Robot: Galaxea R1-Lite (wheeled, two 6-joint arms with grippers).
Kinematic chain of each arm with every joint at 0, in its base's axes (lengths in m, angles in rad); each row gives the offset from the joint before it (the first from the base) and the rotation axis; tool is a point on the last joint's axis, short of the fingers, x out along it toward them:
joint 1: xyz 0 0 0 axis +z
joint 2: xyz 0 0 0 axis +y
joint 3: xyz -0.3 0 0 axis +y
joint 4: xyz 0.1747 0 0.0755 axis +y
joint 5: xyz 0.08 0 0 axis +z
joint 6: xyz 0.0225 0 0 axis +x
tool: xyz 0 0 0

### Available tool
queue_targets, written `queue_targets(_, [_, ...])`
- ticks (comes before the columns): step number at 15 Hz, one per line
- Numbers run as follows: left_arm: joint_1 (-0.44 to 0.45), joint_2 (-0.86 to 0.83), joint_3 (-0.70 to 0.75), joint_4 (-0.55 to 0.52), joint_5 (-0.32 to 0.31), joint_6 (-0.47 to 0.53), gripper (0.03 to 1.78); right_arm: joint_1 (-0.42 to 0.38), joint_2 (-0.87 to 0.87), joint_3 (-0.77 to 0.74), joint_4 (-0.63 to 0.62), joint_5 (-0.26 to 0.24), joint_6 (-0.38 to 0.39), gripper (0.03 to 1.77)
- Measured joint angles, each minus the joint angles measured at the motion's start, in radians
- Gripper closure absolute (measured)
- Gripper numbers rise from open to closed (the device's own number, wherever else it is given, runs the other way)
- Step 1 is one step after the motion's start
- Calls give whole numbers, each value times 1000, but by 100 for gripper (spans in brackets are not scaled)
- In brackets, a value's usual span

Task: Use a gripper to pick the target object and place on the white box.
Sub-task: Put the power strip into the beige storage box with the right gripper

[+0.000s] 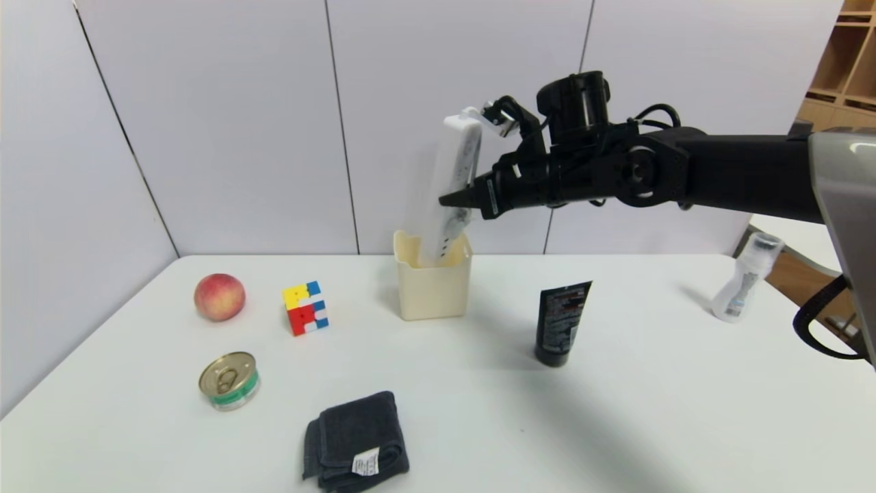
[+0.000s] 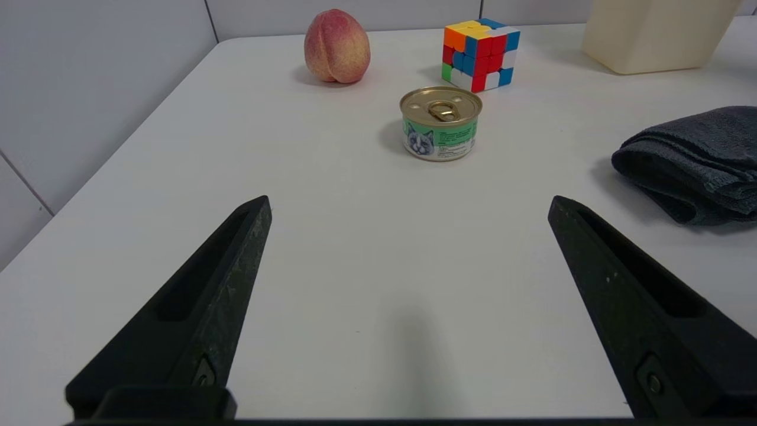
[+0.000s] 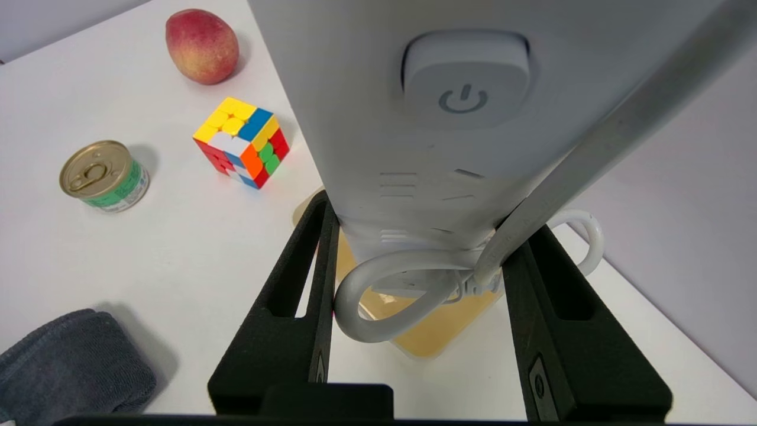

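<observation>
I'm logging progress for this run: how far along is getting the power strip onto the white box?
Done: the power strip is off the table, gripped by the right gripper. In hand: it hangs upright at the white box, lower end within the opening. Left: release it and withdraw. The left gripper waits open over the table.

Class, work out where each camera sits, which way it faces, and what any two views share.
Head view: from the head, forward and down over the table; the right arm reaches in, its gripper holding the power strip above the white box.
Left wrist view: on the left arm, looking past its own open gripper across the table.
Right wrist view: on the right arm, looking past its own jaws along the strip, down toward the box.
Shared: both wrist views show the peach, cube, can and dark cloth.
</observation>
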Motion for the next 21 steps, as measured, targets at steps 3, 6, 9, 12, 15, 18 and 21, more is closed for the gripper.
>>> queue_targets(3, [0,0,0,0,0,0,12,3,-1,0,0,0,-1,97])
queue_targets(6, [0,0,0,0,0,0,12,6,-2,0,-2,1,-1,97])
queue_targets(9, [0,0,0,0,0,0,12,10,-1,0,4,0,0,97])
queue_targets(12, [0,0,0,0,0,0,12,11,0,0,4,0,-1,97])
queue_targets(15, [0,0,0,0,0,0,12,13,0,0,8,0,-9,97])
queue_targets(18, [0,0,0,0,0,0,12,14,2,0,35,0,-18,97])
queue_targets(21, [0,0,0,0,0,0,12,15,6,1,55,0,-23,97])
